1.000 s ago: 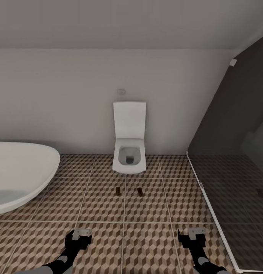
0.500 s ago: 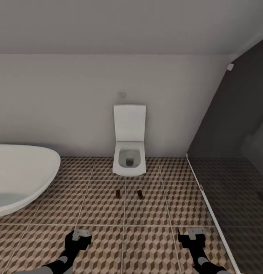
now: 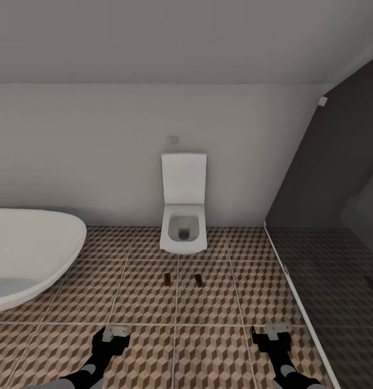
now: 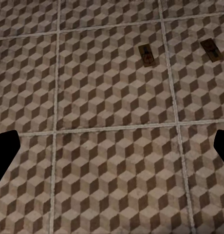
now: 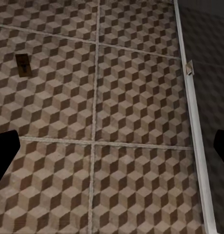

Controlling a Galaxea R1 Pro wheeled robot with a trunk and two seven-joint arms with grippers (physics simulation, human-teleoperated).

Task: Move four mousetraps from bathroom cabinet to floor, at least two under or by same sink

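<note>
On the bathroom floor [image 3: 143, 292], head view: two mousetraps [image 3: 167, 279] [image 3: 198, 279] before the toilet [image 3: 182, 229], at 1 o'clock of left gripper [image 3: 115, 336], 11 o'clock of right gripper [image 3: 273, 335]; both grippers empty, spread wide. Left wrist view: both traps [image 4: 147, 56] [image 4: 211, 49] ahead. Right wrist view: one trap [image 5: 23, 65], well apart.

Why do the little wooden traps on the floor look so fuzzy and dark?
In the head view the two mousetraps are far off and tiny, so their details blur into dark specks on the bathroom floor. In the left wrist view they show larger, though still soft. Lighting is flat, with no glare.
</note>
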